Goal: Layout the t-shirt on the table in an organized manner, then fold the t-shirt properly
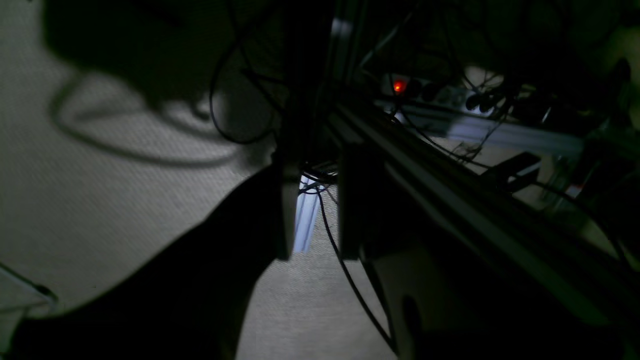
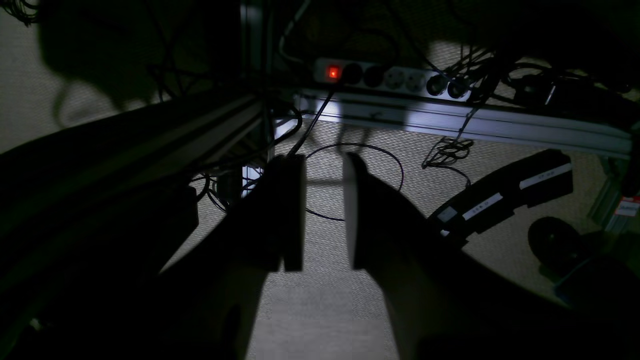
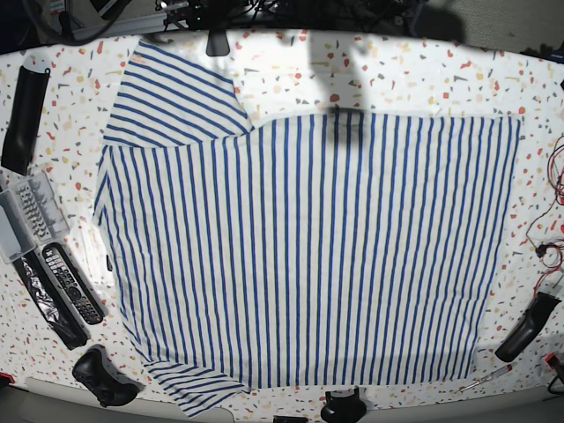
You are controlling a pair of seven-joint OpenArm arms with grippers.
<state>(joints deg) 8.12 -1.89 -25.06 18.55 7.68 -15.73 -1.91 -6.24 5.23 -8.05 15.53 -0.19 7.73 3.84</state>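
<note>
Base view shows us the t-shirt [image 3: 308, 251] spread flat across most of the table [image 3: 405, 84] — one sleeve toward the far left corner, the other at the near left edge. Our left gripper [image 1: 315, 210] and right gripper [image 2: 322, 212] hang over carpet — both parted, holding nothing.

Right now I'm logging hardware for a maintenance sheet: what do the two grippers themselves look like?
Both look dark, nearly silhouetted in the wrist views. The left gripper has two flat, straight rectangular fingers, with thin black cables showing between them. The right gripper has the same flat slab-like fingers widening into a broad dark body. No markings are legible; dark parts of both arms show at the top edge of the base view.
</note>
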